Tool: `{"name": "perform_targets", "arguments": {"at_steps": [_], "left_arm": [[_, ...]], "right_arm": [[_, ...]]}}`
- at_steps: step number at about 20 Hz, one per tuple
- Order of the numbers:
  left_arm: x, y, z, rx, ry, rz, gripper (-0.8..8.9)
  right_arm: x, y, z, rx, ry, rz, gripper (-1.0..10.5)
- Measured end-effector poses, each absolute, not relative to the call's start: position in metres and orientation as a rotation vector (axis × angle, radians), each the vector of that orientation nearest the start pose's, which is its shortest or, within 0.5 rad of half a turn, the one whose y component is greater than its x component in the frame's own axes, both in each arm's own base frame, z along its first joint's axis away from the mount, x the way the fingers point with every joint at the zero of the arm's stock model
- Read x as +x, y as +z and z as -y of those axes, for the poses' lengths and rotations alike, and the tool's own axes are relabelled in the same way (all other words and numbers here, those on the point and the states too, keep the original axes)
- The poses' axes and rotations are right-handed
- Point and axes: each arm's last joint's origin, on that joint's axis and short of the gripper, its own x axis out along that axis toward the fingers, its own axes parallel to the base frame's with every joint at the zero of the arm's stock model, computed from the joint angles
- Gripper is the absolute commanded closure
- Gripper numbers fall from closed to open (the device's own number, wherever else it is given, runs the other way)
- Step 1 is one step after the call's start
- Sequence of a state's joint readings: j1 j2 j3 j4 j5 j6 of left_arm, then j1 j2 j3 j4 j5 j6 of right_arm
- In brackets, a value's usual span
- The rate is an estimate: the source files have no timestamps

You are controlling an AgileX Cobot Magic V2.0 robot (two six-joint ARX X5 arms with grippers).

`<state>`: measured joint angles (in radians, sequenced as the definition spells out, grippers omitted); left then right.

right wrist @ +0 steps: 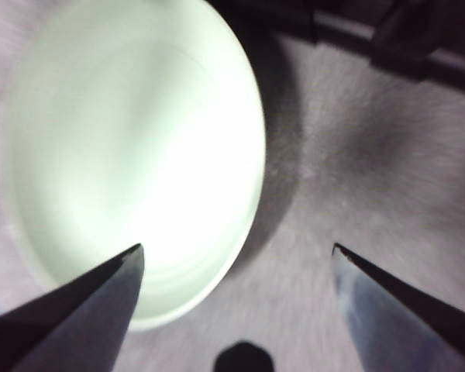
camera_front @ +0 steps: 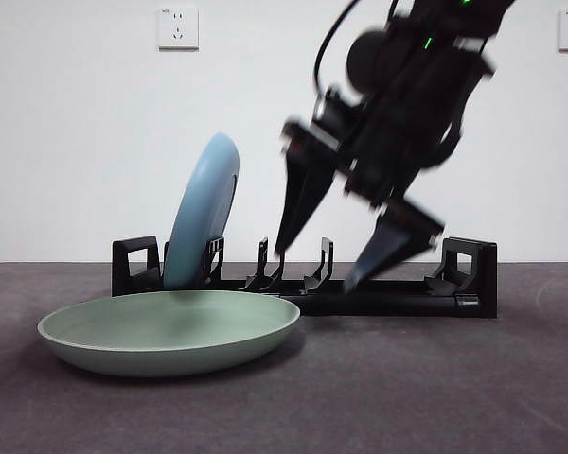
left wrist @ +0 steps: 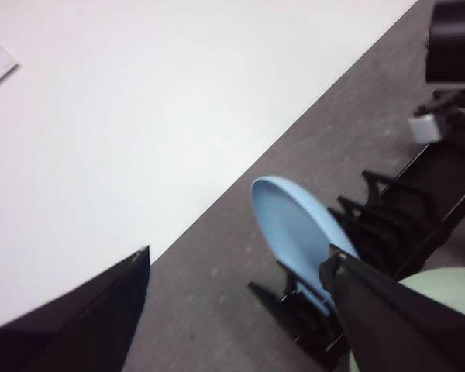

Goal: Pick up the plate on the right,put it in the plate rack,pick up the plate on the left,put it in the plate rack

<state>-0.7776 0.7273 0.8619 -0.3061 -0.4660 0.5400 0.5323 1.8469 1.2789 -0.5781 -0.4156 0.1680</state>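
blue plate [camera_front: 206, 210] upright in plate rack [camera_front: 388, 295]

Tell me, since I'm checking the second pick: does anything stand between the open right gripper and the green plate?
Nothing visible does. The right gripper hangs open over bare table beside the green plate. The blue plate already stands in the plate rack behind, out of the way.

The green plate [camera_front: 170, 331] hid the plate rack's [camera_front: 388, 298] lower left part. The right gripper [camera_front: 317, 270] was motion-blurred, its arm cut off at the top edge.
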Motion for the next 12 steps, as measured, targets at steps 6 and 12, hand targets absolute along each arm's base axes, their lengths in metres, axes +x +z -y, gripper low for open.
{"name": "perform_targets", "arguments": {"at_steps": [6,12], "left_arm": [[0.111,0.354,0.101,0.685,-0.36,-0.054,4.36],[0.111,0.354,0.101,0.688,-0.359,-0.054,4.36]], "right_arm": [[0.321,0.163,-0.211,0.081,0.737,-1.255,7.2],[0.324,0.156,-0.212,0.101,0.722,-1.263,8.3]]}}
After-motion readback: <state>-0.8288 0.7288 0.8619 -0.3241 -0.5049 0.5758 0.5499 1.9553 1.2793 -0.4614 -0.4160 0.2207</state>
